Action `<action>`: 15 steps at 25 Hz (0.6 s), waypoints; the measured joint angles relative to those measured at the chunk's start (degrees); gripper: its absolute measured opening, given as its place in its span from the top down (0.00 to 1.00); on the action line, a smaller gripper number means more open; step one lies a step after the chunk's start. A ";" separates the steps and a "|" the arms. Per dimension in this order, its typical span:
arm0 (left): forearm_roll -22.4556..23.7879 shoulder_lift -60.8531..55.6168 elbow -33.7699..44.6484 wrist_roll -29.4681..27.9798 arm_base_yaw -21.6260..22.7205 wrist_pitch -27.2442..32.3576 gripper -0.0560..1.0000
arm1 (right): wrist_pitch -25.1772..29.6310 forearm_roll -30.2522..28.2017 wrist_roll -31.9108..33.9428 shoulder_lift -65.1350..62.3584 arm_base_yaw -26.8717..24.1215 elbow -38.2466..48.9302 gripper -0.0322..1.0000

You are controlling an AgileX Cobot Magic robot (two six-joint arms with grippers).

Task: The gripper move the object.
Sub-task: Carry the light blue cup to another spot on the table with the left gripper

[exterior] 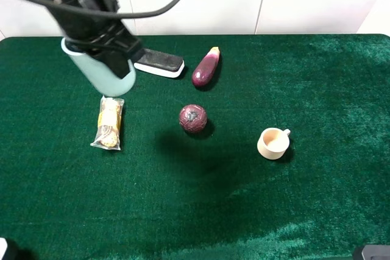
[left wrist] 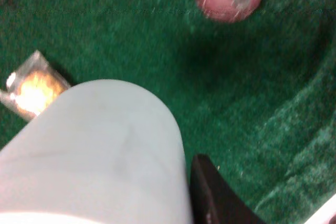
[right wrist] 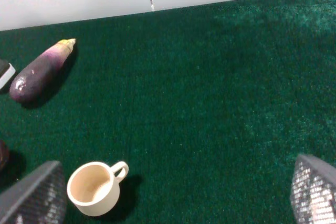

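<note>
The tall pale blue-green tumbler [exterior: 97, 70] is at the far left of the green table, tilted, with its rim toward the back left. My left gripper [exterior: 114, 58] is shut on it; the black arm covers its upper side. In the left wrist view the tumbler [left wrist: 94, 156] fills the near part, with one black finger [left wrist: 215, 198] against its side; the other finger is hidden. I cannot tell whether the tumbler's base touches the cloth. My right gripper [right wrist: 173, 203] is open and empty, its ridged grey fingers [right wrist: 37, 198] wide apart above the cloth near the small beige cup.
A wrapped snack packet [exterior: 109, 123] lies just in front of the tumbler. A dark red ball [exterior: 193, 118], a purple eggplant [exterior: 206, 67] and a black-and-white block [exterior: 158, 63] lie mid-table. A small beige handled cup [exterior: 273, 143] stands to the right. A white wall borders the table's back edge.
</note>
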 joint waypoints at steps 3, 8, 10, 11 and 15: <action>0.64 4.76 -4.61 -0.10 -2.44 0.26 0.87 | -0.06 0.00 0.00 0.00 0.00 0.00 0.34; 2.90 12.97 -14.44 -0.13 -6.76 1.21 0.87 | -0.06 0.00 0.00 0.00 0.00 0.00 0.34; 3.03 16.16 -18.43 -0.13 -8.19 1.80 0.87 | -0.06 0.00 0.00 0.00 0.00 0.00 0.34; 3.09 17.68 -20.52 -0.13 -8.67 2.16 0.87 | -0.06 0.00 0.00 0.00 0.00 0.00 0.34; 3.21 22.72 -26.97 -0.13 -10.49 2.67 0.87 | -0.06 0.00 0.00 0.00 0.00 0.00 0.34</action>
